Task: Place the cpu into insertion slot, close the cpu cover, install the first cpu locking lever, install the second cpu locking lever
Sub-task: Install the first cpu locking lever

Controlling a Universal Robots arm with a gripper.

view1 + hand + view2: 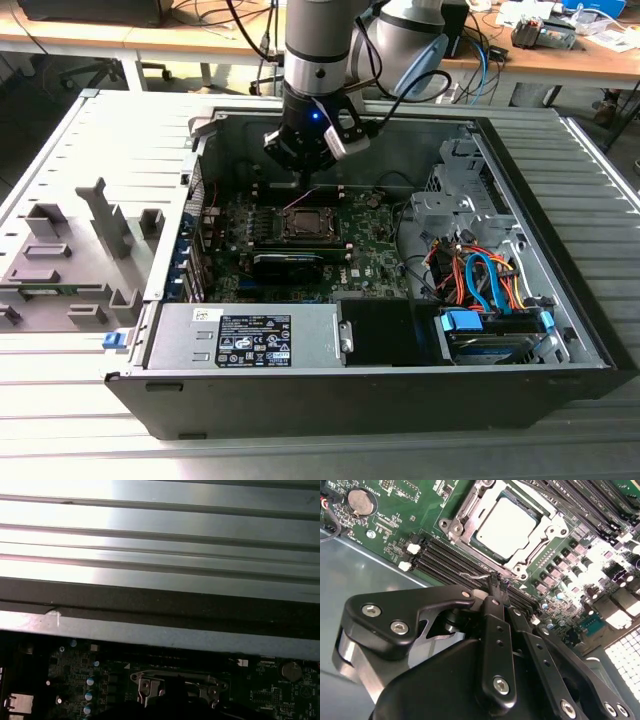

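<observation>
The arm comes down near-vertical from above, its grey wrist column ending in a black gripper [305,165] that points straight down. In the second wrist view the gripper [496,582] has its black fingers [492,605] drawn together to a narrow tip, pinching a thin wire-like bar. A blue light glows on the wrist housing.
</observation>
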